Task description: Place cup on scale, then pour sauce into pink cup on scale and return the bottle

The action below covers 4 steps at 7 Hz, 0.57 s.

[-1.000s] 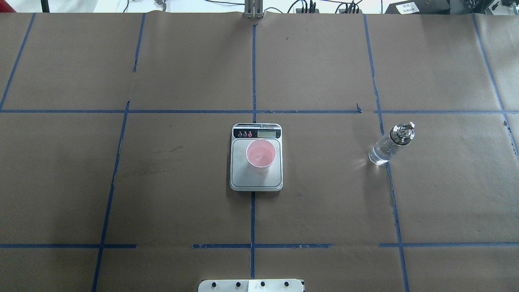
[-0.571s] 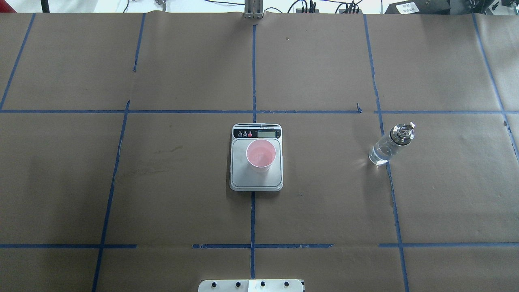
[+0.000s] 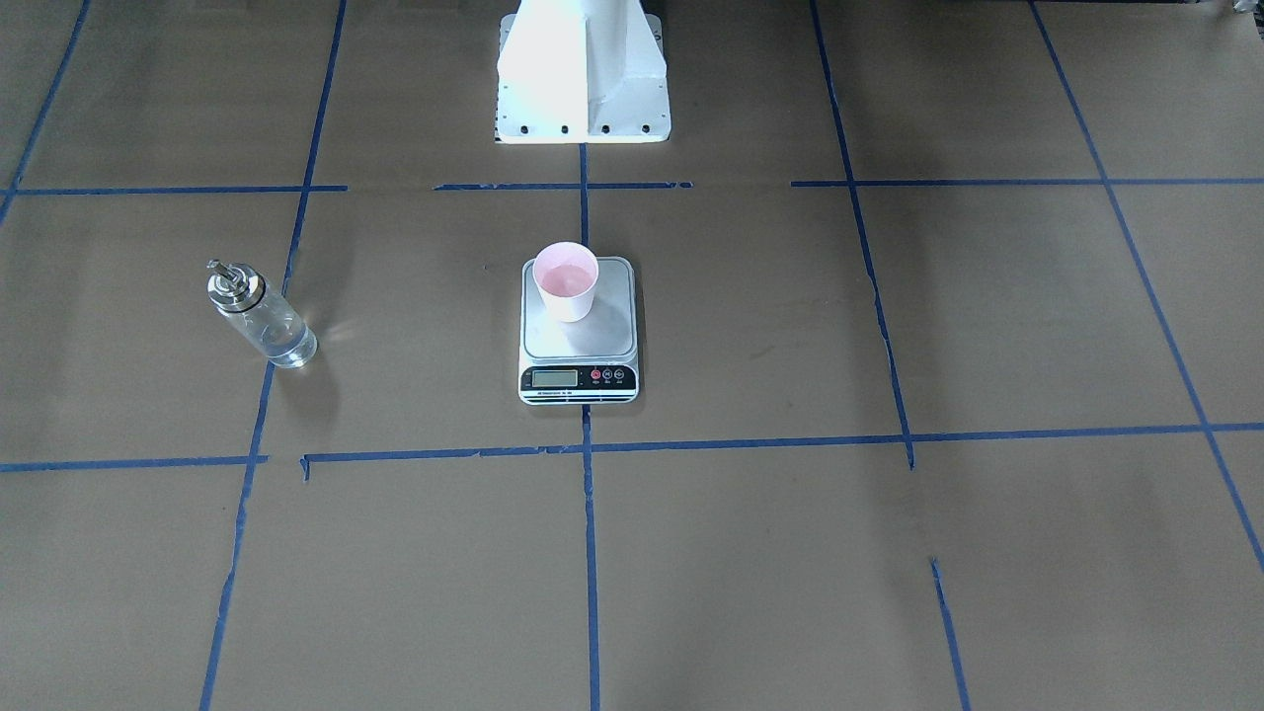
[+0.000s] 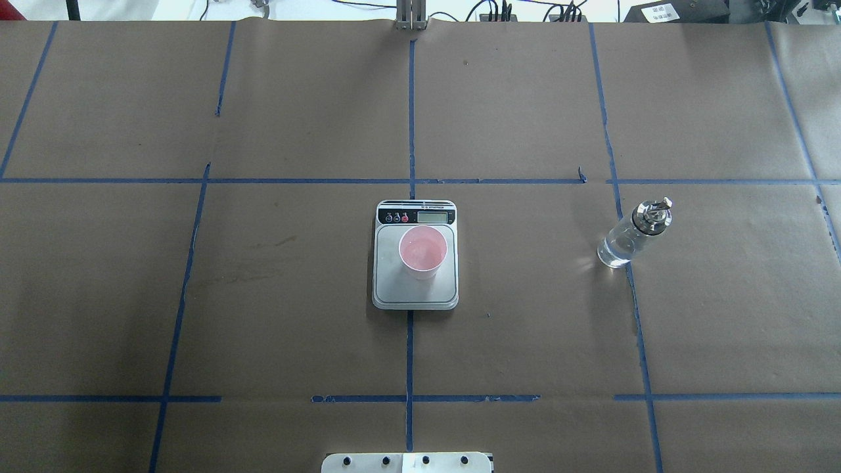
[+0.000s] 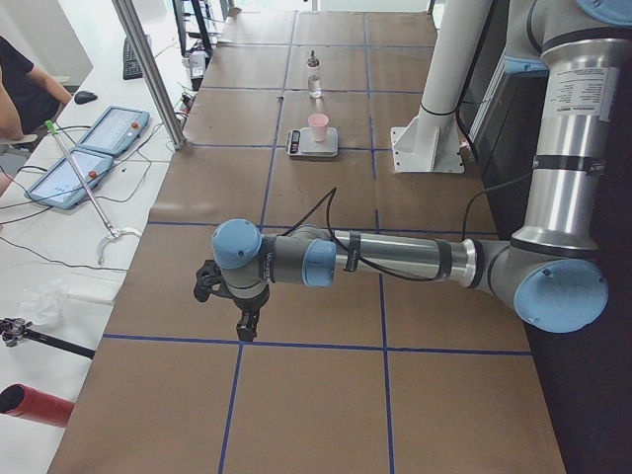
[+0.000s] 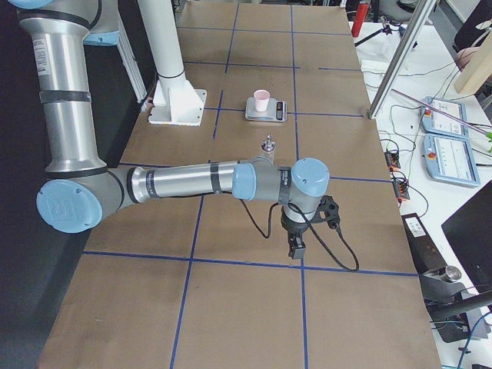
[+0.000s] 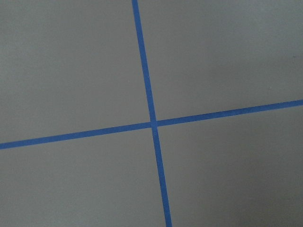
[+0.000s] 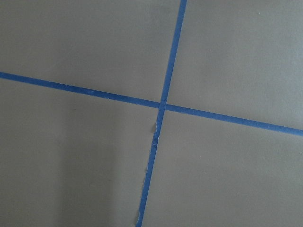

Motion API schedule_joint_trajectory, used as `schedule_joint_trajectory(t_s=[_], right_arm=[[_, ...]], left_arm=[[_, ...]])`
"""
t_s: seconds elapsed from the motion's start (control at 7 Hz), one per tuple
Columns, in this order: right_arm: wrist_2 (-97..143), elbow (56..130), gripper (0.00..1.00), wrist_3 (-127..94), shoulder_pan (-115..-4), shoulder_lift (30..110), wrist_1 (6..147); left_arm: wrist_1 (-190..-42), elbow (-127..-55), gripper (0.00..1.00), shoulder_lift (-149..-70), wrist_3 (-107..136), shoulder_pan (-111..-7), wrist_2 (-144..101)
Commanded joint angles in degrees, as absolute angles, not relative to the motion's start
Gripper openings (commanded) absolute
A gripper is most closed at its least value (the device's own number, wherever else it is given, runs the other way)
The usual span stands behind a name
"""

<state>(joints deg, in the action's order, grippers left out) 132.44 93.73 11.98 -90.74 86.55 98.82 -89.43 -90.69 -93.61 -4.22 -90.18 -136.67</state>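
Note:
The pale pink cup (image 4: pixel 423 251) stands upright on the scale's silver platform (image 4: pixel 415 291); it also shows in the front view (image 3: pixel 566 280). The clear glass bottle (image 4: pixel 632 234) with its silver spout top stands upright on the table to the right of the scale, holding clear sauce (image 3: pixel 284 344) low in its body. My left gripper (image 5: pixel 245 324) hangs over the table's left end, far from the scale. My right gripper (image 6: pixel 295 247) hangs over the table's right end, near side of the bottle (image 6: pixel 267 146). Both show only in side views, so I cannot tell whether they are open.
Brown paper with a grid of blue tape lines (image 4: pixel 410 112) covers the table. The white robot base (image 3: pixel 583 69) stands on the near side of the scale. Both wrist views show only a tape cross (image 7: pixel 154 124) on paper. Tablets (image 5: pixel 109 128) and cables lie beyond the table's far edge.

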Motion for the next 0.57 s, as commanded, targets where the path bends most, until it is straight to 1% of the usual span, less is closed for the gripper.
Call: schedule_joint_trajectory(t_s=[0.0, 0.29, 0.43], right_arm=[[133.93, 93.08, 1.00, 11.69, -90.70, 87.28, 97.65], [134.91, 93.77, 1.00, 11.78, -90.79, 87.63, 98.08], [135.09, 92.91, 1.00, 11.78, -90.79, 87.45, 98.09]], left_arm=[[-89.47, -90.35, 1.00, -93.43, -4.22, -90.26, -136.84], [-89.56, -90.18, 1.00, -92.47, -4.22, -90.26, -136.84], [-89.56, -90.87, 1.00, -92.11, -4.22, -90.26, -136.93]])
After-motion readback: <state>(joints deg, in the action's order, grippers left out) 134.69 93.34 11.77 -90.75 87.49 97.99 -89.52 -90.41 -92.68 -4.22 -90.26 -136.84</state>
